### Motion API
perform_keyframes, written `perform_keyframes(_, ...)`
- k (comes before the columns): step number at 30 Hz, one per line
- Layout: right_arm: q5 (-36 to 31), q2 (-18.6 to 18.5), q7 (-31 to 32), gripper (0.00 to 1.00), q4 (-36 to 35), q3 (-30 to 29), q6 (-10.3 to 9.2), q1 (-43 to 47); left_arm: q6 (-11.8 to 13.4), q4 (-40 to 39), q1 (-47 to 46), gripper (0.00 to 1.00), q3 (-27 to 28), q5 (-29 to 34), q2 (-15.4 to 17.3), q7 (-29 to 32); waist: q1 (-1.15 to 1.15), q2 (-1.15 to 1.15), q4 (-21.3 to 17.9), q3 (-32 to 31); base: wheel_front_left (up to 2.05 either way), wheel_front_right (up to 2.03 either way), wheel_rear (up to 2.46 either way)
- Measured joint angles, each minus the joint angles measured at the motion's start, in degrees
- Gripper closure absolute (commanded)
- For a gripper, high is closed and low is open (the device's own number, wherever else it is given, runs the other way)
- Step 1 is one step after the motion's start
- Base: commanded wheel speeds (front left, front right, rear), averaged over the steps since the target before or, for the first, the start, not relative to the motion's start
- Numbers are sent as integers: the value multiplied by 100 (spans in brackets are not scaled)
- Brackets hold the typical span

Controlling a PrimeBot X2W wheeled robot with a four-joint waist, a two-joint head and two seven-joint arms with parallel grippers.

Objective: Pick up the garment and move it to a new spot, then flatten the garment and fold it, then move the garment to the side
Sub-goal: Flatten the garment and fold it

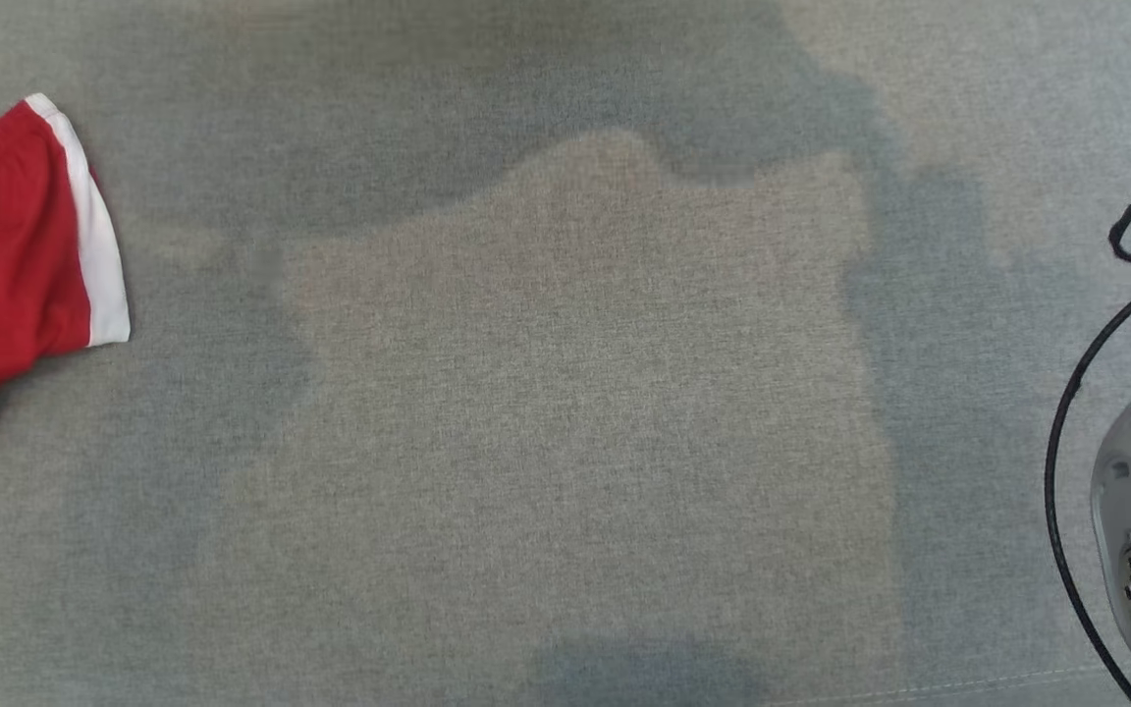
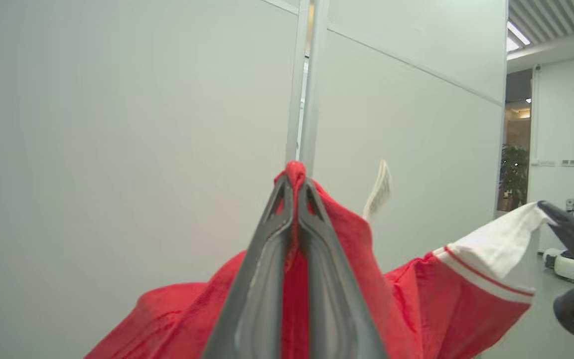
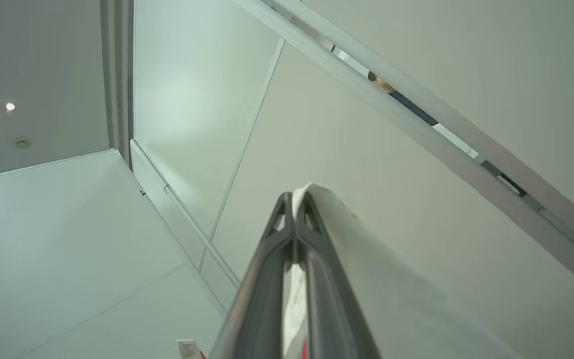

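Grey fabric surface below; red garment with white trim out of head view, held up. Left hand clenched on red cloth, right hand clenched on white hem.

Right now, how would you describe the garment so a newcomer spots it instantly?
Start at the wide grey fabric surface in the head view; the garment is held out of that view. The left gripper and right gripper each pinch it. Bright red cloth with a white hem band sets it apart from the grey.
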Motion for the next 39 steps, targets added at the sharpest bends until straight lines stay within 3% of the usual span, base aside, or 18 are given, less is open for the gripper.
perform_keyframes(2,-221,-29,19,100,35,110,46,-311,-282,48,144,100,-135,512,489,-268,0,0,25,250,0,0,0)
perform_keyframes(4,-258,-59,103,100,231,244,46,-210,-374,226,440,100,-203,633,639,-374,0,0,22,417,0,0,0)
perform_keyframes(10,-272,10,307,100,1123,500,43,1159,-480,1341,1785,100,-638,788,757,-531,1,0,-63,910,0,0,0)
perform_keyframes(16,34,78,208,100,1291,638,43,1836,-549,2121,2057,100,-735,1037,834,-886,1,0,-231,1383,0,0,0)
perform_keyframes(21,134,68,-21,100,1289,637,78,2180,-623,2791,2398,100,-814,1021,567,-1362,0,0,-374,1701,0,0,0)
perform_keyframes(31,171,21,-159,100,1259,458,606,2345,-902,3364,2151,100,-660,989,266,-1839,-1,0,-320,1637,0,0,0)
perform_keyframes(39,103,-531,-81,100,1053,417,958,2877,-1067,3455,2442,100,-849,1012,-7,-1862,-1,0,-188,1138,0,0,0)
